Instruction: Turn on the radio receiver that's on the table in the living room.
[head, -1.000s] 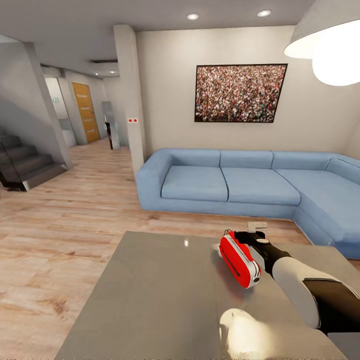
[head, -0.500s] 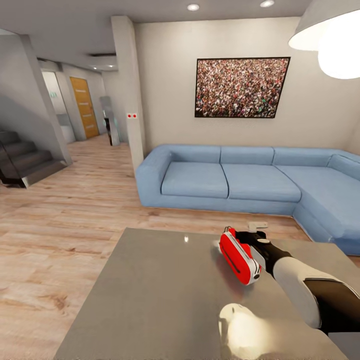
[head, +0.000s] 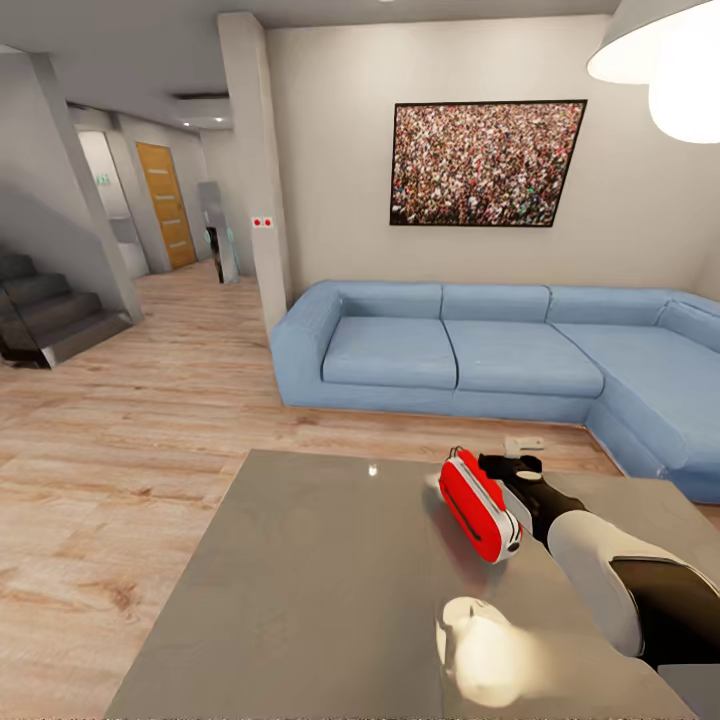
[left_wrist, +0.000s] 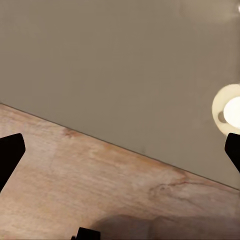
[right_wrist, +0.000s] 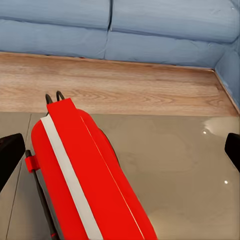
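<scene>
Against the earlier head pictures, the whole scene sits slightly higher and the ceiling lights have left the top edge: the camera has shifted. The radio receiver (head: 479, 505) keeps nearly the same place at the end of the right arm, its tilt little changed.

The radio receiver is on the right part of the table (head: 300, 590) top. It is tilted, red face toward the camera, white edge band and a thin strap loop at its upper end. In the right wrist view the radio receiver (right_wrist: 82, 175) lies between the two finger tips at the frame edges, a white stripe along its red body; contact points are hidden, so whether the right gripper (head: 510, 480) is clamped on it cannot be told from these pictures.

In the left wrist view the left gripper (left_wrist: 120, 150) has its fingers (left_wrist: 10, 152) spread wide, nothing between them, over the near edge of the grey table top and the plank floor (left_wrist: 100, 195). A lamp reflection (left_wrist: 227, 111) glares on the glossy top.

Beyond the table, bare floor lies before the blue corner sofa (head: 470, 360). A framed crowd photo (head: 485, 163) hangs above the sofa. The pendant lamp (head: 665, 60) hangs at upper right. Farther left stand a pillar (head: 258, 180), stairs (head: 45, 310) and a wooden door (head: 168, 203) down the hall.
</scene>
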